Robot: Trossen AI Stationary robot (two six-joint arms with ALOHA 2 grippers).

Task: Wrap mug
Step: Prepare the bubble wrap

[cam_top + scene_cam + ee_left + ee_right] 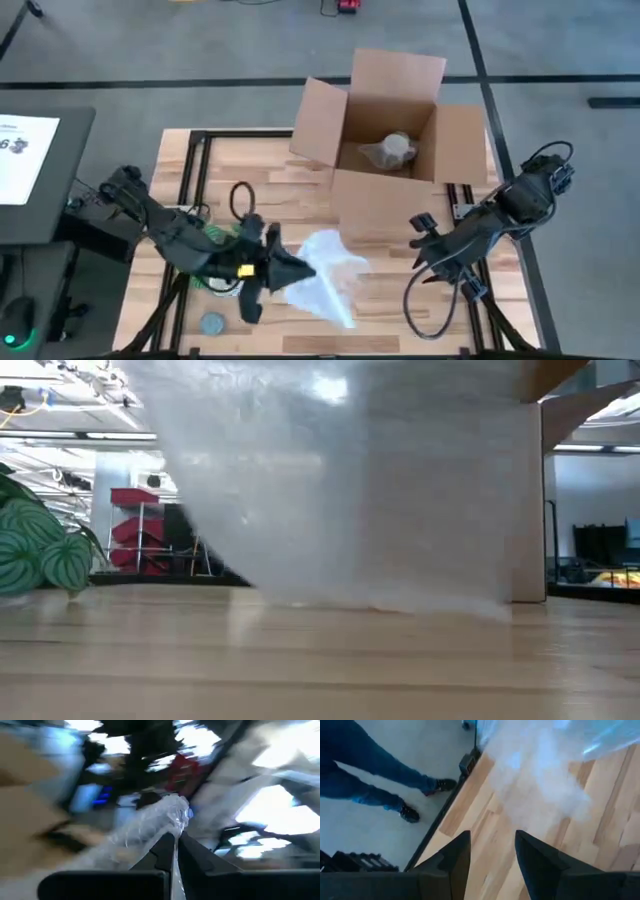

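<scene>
Left gripper point(285, 266) fingers pinch the clear wrap sheet point(325, 275).
Right gripper point(425, 245), fingers apart and empty, waits beside the sheet. A bare mug shows; a wrapped lump point(390, 152) sits in the box point(385, 130). Next, probably lay the sheet flat.

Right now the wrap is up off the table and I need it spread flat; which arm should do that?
Probably the left: its end effector is shut on the bubble wrap. The right end effector waits open beside it, holding nothing.
</scene>
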